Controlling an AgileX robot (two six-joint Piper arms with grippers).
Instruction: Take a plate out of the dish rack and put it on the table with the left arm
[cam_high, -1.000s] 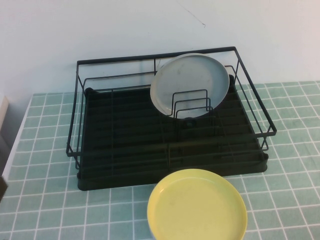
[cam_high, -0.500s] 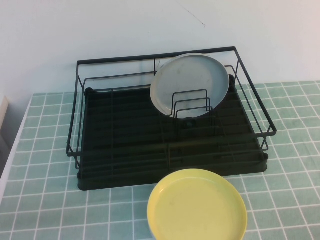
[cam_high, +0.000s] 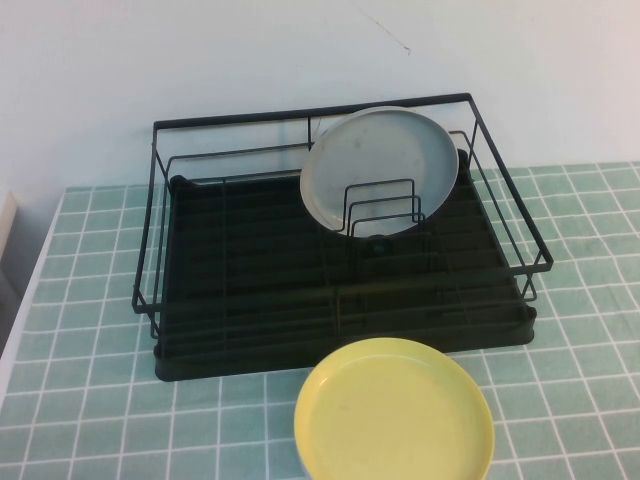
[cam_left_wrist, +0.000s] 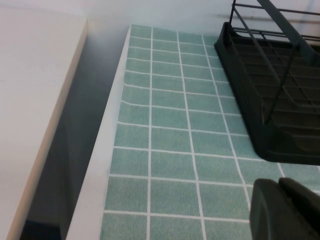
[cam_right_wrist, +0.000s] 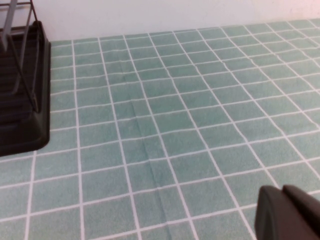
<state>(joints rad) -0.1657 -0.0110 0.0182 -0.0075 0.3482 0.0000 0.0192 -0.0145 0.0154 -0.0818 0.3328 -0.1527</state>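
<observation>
High view: I count one dish rack (cam_high: 340, 250) on the tiled surface (cam_high: 90, 400) and two plates. One yellow plate (cam_high: 394, 412) lies flat on the surface, just in front of the rack. One grey-white plate (cam_high: 380, 170) stands on edge in the rack's dividers. Neither arm shows here.

Left wrist view: I see the left gripper (cam_left_wrist: 285, 209) as a dark tip, jaws clenched on nothing, above the tiles near one corner of the rack (cam_left_wrist: 272, 90) and the surface edge.

Right wrist view: the right gripper (cam_right_wrist: 287, 212) hangs over bare tiles, well apart from the rack (cam_right_wrist: 20, 100); its jaws are shut on nothing.
</observation>
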